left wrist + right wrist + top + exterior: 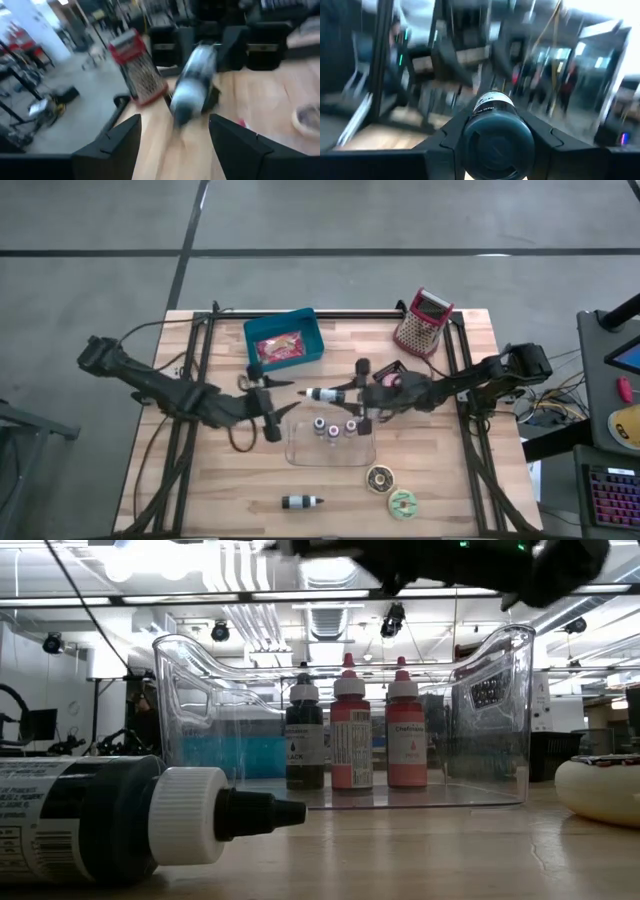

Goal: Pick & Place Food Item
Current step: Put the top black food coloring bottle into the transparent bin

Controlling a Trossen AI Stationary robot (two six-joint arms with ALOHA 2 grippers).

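High view: your right gripper [352, 391] is clamped on a dark dropper bottle [322, 393] at frame centre above the clear bin [298, 450], while your left gripper [270, 408] gapes empty beside it.

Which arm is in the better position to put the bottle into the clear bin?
The right. Its gripper is shut on the bottle just above the clear bin. The left gripper stands open and empty beside the bin.
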